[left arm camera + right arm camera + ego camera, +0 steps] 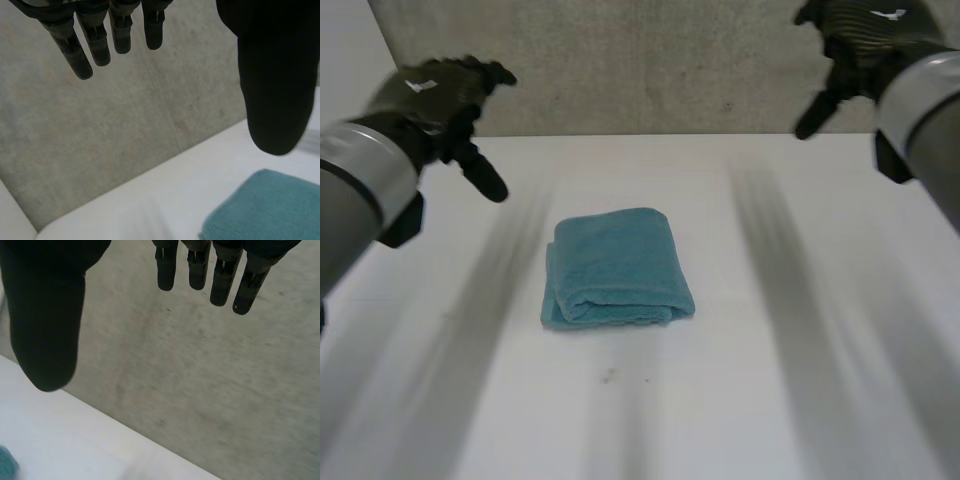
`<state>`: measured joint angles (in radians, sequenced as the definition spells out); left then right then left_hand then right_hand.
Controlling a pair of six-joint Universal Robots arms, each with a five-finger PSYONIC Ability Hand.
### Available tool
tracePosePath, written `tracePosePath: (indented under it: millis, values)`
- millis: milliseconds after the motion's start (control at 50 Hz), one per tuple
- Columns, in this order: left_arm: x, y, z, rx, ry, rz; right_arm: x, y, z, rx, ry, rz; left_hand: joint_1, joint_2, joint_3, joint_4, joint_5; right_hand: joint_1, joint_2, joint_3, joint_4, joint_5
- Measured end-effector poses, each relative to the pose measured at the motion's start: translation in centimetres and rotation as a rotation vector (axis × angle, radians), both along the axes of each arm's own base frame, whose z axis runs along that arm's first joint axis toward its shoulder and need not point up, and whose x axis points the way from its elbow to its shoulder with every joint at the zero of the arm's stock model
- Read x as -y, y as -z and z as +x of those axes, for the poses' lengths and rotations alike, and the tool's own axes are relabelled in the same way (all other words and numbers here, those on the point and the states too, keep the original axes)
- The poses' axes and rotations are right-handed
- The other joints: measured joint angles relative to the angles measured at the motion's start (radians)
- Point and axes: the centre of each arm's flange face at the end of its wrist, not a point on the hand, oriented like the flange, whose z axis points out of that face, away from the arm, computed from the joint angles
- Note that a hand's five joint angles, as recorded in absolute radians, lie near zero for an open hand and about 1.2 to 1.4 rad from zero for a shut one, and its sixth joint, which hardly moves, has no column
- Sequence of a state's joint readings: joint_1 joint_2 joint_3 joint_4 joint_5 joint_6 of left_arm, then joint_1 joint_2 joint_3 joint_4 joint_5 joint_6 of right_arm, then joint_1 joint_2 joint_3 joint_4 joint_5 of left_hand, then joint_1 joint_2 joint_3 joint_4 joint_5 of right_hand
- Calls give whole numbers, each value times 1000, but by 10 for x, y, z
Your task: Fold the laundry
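Towel (618, 268) x1, folded, mid table (790, 400)

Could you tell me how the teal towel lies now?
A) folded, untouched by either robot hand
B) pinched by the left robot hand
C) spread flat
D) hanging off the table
A: the teal towel lies folded on the table, left robot hand and right robot hand open, apart from it.

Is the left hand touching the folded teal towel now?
Apart. The head view shows the open left hand off to one side of the teal towel, with bare white table between them.
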<state>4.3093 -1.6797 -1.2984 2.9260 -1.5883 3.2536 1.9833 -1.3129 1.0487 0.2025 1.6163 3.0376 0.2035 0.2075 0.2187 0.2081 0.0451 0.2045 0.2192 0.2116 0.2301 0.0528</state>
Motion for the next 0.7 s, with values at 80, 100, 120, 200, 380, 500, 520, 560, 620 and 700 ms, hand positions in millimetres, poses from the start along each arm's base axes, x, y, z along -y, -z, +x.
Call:
tracePosePath:
  millis: [80, 100, 120, 200, 380, 500, 520, 560, 620, 700]
  values:
    - [-7, -16, 9, -24, -7, -25, -6, 3, -19, -42, 49, 10, 0, 0, 0, 0, 0, 0, 0, 0, 0, 0]
    - [-9, -20, 11, -36, -4, -32, -7, 4, -21, -47, 54, 14, 0, 0, 0, 0, 0, 0, 0, 0, 0, 0]
    - [-10, -21, 11, -41, -2, -33, -8, 6, -26, -58, 64, 23, 0, 0, 0, 0, 0, 0, 0, 0, 0, 0]
    - [-12, -24, 10, -70, 15, -29, -9, 12, -34, -69, 79, 45, 0, 0, 0, 0, 0, 0, 0, 0, 0, 0]
    - [-12, -22, 8, -113, 35, -6, -10, 16, -36, -73, 75, 60, 0, 0, 0, 0, 0, 0, 0, 0, 0, 0]
    - [-13, -19, 7, -117, 37, 6, -14, 21, -35, -77, 66, 68, 0, 0, 0, 0, 0, 0, 0, 0, 0, 0]
    - [-13, -18, 7, -116, 36, 7, -15, 21, -35, -78, 65, 70, 0, 0, 0, 0, 0, 0, 0, 0, 0, 0]
    - [-13, -17, 7, -115, 35, 11, -16, 23, -34, -78, 56, 76, 0, 0, 0, 0, 0, 0, 0, 0, 0, 0]
    - [-13, -15, 7, -113, 36, 16, -17, 26, -32, -78, 29, 83, 0, 0, 0, 0, 0, 0, 0, 0, 0, 0]
    - [-14, -12, 7, -110, 37, 23, -20, 27, -28, -79, -23, 90, 0, 0, 0, 0, 0, 0, 0, 0, 0, 0]
